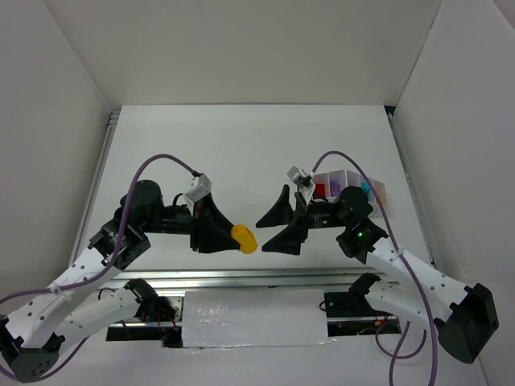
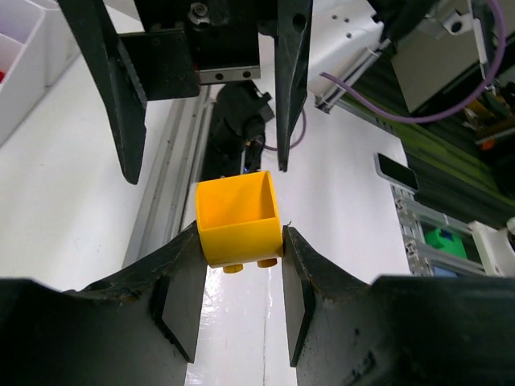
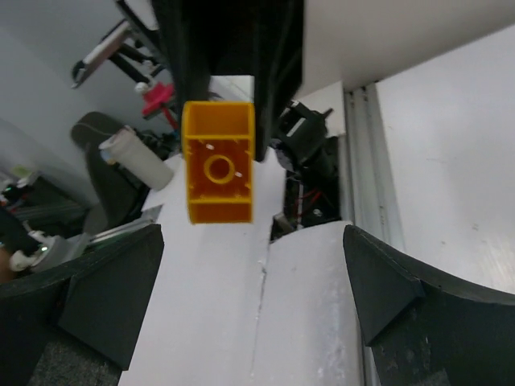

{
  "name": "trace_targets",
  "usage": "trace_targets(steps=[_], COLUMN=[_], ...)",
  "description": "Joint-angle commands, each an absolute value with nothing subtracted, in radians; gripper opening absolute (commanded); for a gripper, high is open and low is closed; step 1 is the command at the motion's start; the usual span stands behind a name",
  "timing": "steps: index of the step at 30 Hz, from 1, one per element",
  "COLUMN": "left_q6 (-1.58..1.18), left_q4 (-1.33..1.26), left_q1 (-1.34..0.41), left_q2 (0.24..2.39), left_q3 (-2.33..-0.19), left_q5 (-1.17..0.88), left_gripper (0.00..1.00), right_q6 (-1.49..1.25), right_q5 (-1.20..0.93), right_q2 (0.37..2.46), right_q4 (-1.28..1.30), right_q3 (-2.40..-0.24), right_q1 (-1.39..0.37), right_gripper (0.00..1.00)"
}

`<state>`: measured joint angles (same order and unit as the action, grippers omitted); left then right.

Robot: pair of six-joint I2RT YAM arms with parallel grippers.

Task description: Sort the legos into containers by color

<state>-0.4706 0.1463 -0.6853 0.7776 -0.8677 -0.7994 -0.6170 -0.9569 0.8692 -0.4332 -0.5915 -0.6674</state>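
Observation:
A yellow lego brick (image 1: 245, 240) hangs in the air above the table's front middle, pinched between the fingertips of my left gripper (image 1: 236, 237). In the left wrist view the brick (image 2: 238, 221) sits hollow side up, studs down, between the pads. My right gripper (image 1: 261, 235) is open, facing the brick from the right, its tips just short of it. In the right wrist view the brick (image 3: 218, 173) hangs ahead of my open right gripper (image 3: 253, 297). The white compartment tray (image 1: 336, 178) lies behind the right arm, with red, teal and purple pieces in it.
The tray's corner shows at the top left of the left wrist view (image 2: 20, 60). A metal rail (image 1: 241, 277) runs along the table's near edge below both grippers. White walls enclose the table on three sides.

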Motion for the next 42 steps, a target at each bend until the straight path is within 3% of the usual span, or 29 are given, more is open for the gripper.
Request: trace_targets(steps=[1, 6, 10, 14, 17, 18, 19, 21, 23, 28, 31, 33, 39, 42], left_q6=[-0.433, -0.451, -0.445, -0.445, -0.443, -0.437, -0.430, -0.423, -0.425, -0.506, -0.541, -0.516, -0.517, -0.520], left_q4=[0.065, 0.034, 0.049, 0.046, 0.048, 0.052, 0.064, 0.130, 0.245, 0.484, 0.612, 0.638, 0.666, 0.684], left_q1=[-0.690, -0.690, -0.695, -0.695, -0.695, -0.695, -0.695, -0.695, -0.696, -0.695, -0.692, -0.692, -0.695, -0.712], left_q2=[0.795, 0.808, 0.811, 0.807, 0.801, 0.799, 0.798, 0.790, 0.784, 0.772, 0.765, 0.756, 0.736, 0.703], left_q3=[-0.862, -0.851, -0.854, -0.853, -0.853, -0.857, -0.862, -0.885, -0.914, -1.041, -1.072, -1.046, -0.963, -0.959], left_q5=[-0.905, -0.942, -0.916, -0.916, -0.911, -0.908, -0.882, -0.804, -0.581, 0.063, 0.271, 0.279, 0.252, 0.300], left_gripper=[0.00, 0.00, 0.00, 0.00, 0.00, 0.00, 0.00, 0.34, 0.99, 1.00, 1.00, 1.00, 1.00, 1.00], right_q6=[-0.758, -0.749, -0.625, -0.594, -0.603, -0.585, -0.569, -0.485, -0.373, -0.275, -0.158, -0.080, -0.107, -0.028], right_q5=[-1.054, -1.020, -0.938, -0.911, -0.922, -0.911, -0.894, -0.823, -0.674, -0.634, -0.490, -0.331, -0.126, -0.006], right_q2=[0.876, 0.934, 0.969, 1.009, 1.020, 1.019, 1.008, 0.974, 0.948, 0.888, 0.873, 0.914, 1.156, 1.222], right_q4=[-0.681, -0.684, -0.521, -0.463, -0.477, -0.465, -0.448, -0.362, -0.198, 0.044, 0.219, 0.280, 0.451, 0.495], right_q3=[-0.592, -0.624, -0.696, -0.729, -0.730, -0.732, -0.730, -0.730, -0.733, -0.701, -0.768, -0.852, -1.171, -1.232], right_q1=[-0.699, -0.759, -0.810, -0.839, -0.839, -0.839, -0.839, -0.835, -0.798, -0.477, -0.372, -0.292, -0.066, 0.029], right_gripper=[1.00, 0.97, 0.74, 0.61, 0.24, 0.00, 0.00, 0.00, 0.00, 0.00, 0.00, 0.00, 0.00, 0.00])
